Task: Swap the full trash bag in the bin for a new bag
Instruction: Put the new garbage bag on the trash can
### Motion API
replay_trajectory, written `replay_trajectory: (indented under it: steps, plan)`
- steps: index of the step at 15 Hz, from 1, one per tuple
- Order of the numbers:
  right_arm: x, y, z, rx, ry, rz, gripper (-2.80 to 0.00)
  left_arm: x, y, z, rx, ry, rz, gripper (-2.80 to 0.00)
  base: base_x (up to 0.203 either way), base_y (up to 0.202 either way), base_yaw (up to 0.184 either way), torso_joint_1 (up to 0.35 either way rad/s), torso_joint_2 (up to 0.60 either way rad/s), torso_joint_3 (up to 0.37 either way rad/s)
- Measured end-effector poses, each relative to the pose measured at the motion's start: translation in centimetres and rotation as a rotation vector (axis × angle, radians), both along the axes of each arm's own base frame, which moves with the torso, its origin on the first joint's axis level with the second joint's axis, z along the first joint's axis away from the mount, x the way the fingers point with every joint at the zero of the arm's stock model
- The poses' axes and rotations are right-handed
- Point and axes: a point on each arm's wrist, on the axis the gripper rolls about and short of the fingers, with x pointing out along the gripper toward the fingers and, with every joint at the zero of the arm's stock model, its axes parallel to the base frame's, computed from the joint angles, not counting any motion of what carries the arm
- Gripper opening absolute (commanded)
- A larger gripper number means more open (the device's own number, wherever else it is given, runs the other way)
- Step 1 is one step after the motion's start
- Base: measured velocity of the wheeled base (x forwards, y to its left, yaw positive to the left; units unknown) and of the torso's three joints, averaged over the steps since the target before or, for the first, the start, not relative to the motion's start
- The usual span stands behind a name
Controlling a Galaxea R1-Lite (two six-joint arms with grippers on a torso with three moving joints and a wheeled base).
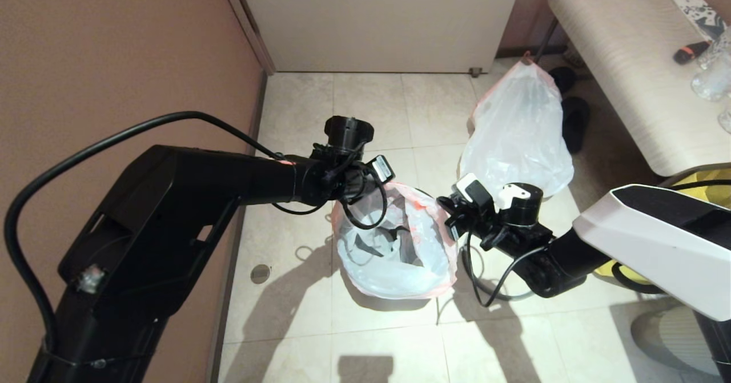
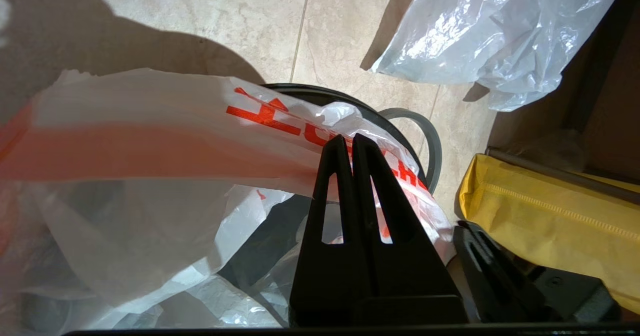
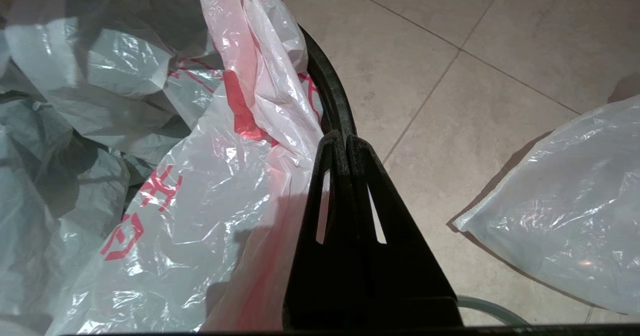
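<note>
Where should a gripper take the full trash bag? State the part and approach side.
Grip the full trash bag at its gathered drawstring point, coming from above. The body bulges wide and slick; only that narrow neck, standing upright at the top, fits between fingers.

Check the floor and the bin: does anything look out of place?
Yes. The grey ring lies on the floor beside the bin, not on its rim. The full bag stands on the floor behind it. The new bag is bunched unevenly in the bin.
</note>
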Motion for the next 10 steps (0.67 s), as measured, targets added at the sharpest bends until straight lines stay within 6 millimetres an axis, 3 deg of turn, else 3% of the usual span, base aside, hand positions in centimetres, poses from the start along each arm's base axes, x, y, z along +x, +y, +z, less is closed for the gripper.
replay_trajectory:
  steps: [7, 10]
  plan:
    - [-3.9, 1.2, -0.8, -0.186, 0.137, 0.089, -2.8, 0.1, 3.1, 0.0, 0.005, 0.039, 0.081, -2.8, 0.0, 0.0, 0.0, 0.0, 0.0, 0.0]
    - [-4.2, 1.5, -0.9, -0.224, 0.133, 0.069, -2.8, 0.1, 4.4, -0.3, 0.012, 0.055, 0.13, -2.8, 0.0, 0.0, 0.0, 0.0, 0.0, 0.0]
